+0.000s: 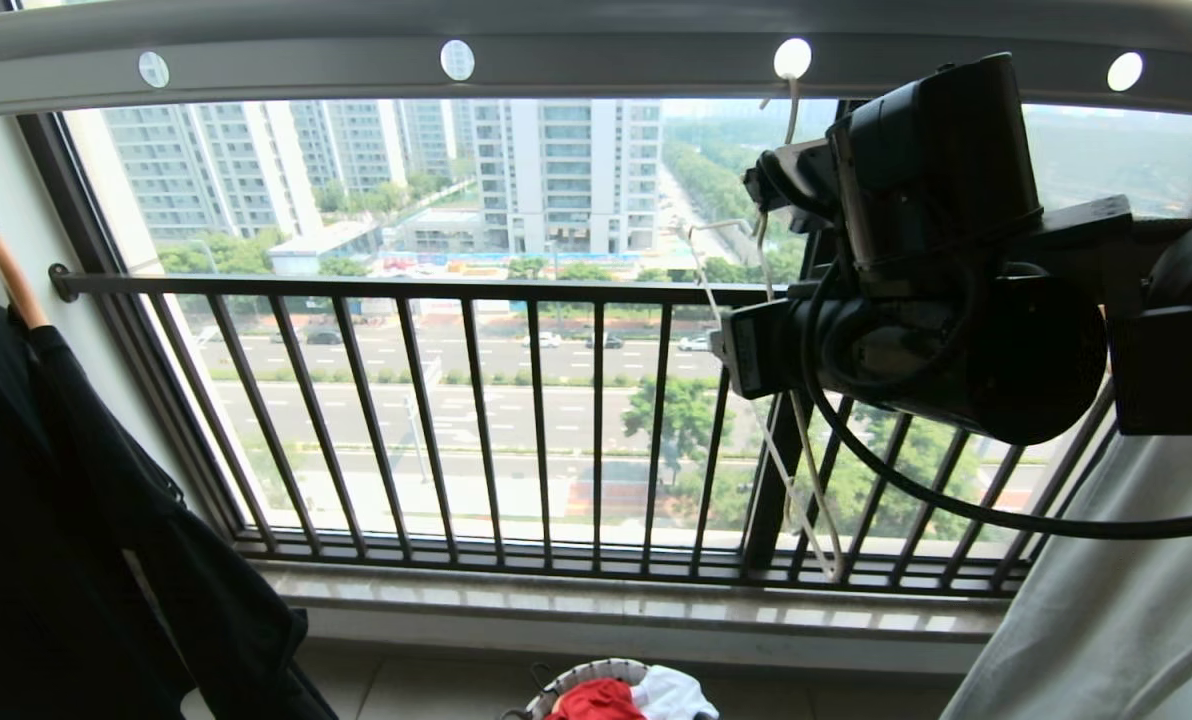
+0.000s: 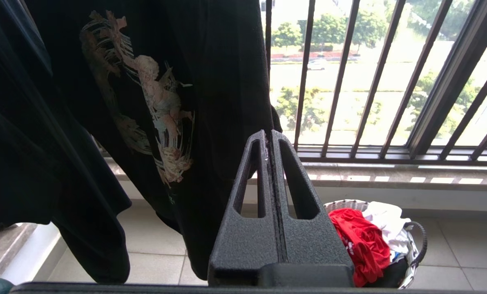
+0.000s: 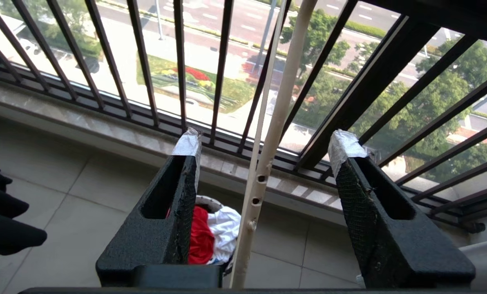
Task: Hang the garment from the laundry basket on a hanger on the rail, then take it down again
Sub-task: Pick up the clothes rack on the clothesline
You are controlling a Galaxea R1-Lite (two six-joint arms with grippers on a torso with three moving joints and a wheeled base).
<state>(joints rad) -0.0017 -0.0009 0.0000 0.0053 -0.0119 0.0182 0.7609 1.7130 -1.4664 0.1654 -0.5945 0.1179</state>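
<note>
My right gripper (image 3: 268, 147) is raised just under the rail (image 1: 596, 60), its fingers (image 3: 178, 192) spread with the hanger (image 3: 268, 134) standing between them, touching neither; the thin whitish wire hangs by its hook from one of the rail's round holes, in front of the dark window railing (image 1: 406, 290); my left gripper (image 2: 271, 139) sits low beside the black printed T-shirt (image 2: 153, 102), its fingers pressed together on nothing; the garment (image 2: 360, 241), red, lies crumpled in the laundry basket (image 2: 415, 245) on the tiled floor below the sill, next to a white cloth (image 2: 386, 224); a pale garment (image 1: 1106, 600) hangs at my right.
</note>
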